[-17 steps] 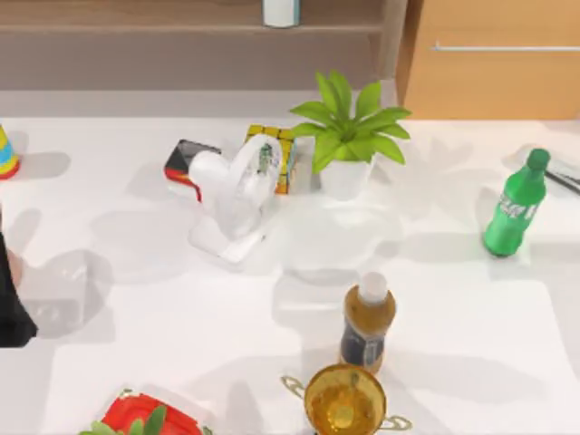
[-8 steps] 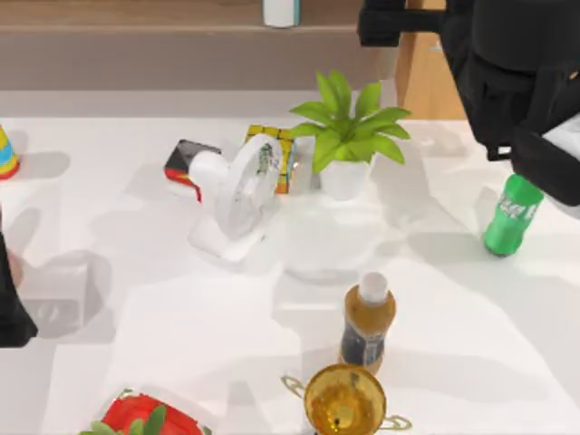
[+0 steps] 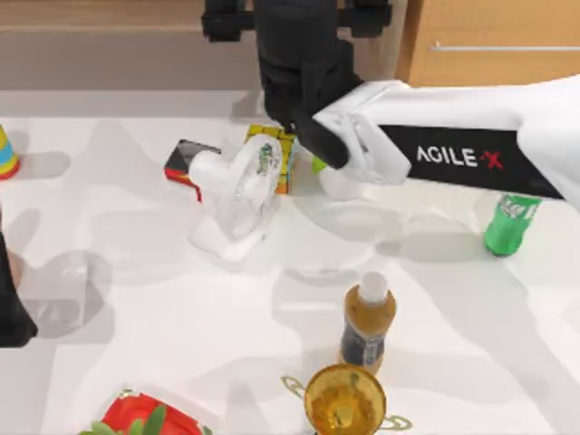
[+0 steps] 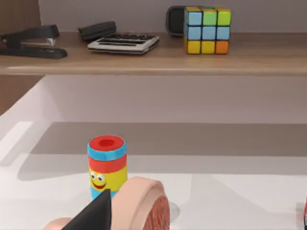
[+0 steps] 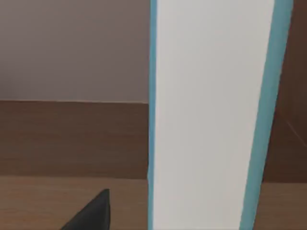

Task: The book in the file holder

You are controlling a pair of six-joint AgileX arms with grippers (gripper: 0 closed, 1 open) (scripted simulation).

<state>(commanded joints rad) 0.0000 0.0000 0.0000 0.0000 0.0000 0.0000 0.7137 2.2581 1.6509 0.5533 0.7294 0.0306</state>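
Observation:
The book (image 5: pixel 211 115) is white with blue edges and stands upright on the wooden shelf, close in front of my right wrist camera. My right gripper (image 3: pixel 296 27) reaches over the table to that shelf at the back centre, and in the top view it covers the book. One dark fingertip (image 5: pixel 91 213) shows beside the book with a gap between them, so the gripper is open. The white file holder (image 3: pixel 237 195) stands on the table left of centre. My left arm (image 3: pixel 9 313) is parked at the left edge, its fingertip (image 4: pixel 98 215) near a pink object.
A colour cube (image 3: pixel 272 149) and a red-black box (image 3: pixel 186 159) sit behind the file holder. The plant pot (image 3: pixel 340 181) lies under my right arm. A green bottle (image 3: pixel 507 227), an amber bottle (image 3: pixel 367 322) and a gold cup (image 3: pixel 344 399) stand right and front.
My right arm has swung in from the upper right, across the plant, to the shelf at the back centre. The things on the table have not moved.

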